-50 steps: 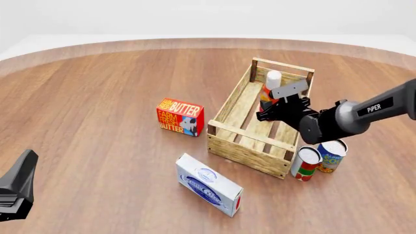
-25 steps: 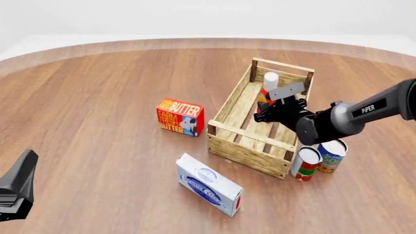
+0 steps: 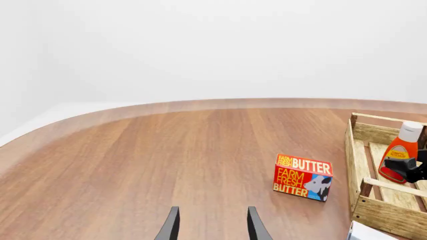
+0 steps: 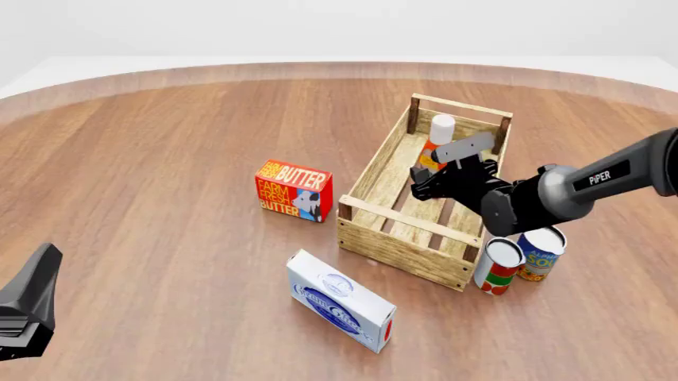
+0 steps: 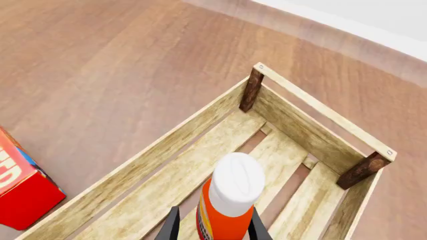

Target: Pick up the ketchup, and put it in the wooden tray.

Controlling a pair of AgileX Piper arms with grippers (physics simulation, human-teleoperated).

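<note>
One gripper [image 4: 443, 168] matters here: my right, jaws open around the ketchup [image 4: 436, 141] inside the far end of the tray [image 4: 405, 240], base probably on the slats. Knock it and it topples. My left gripper [image 3: 211, 226] idles, jaws spread.

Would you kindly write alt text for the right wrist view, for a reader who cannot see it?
The ketchup stands, white cap up, between the right gripper's two open dark fingers on the slatted floor of the wooden tray. A corner of the red butter box shows beside the tray on the brown table.
</note>
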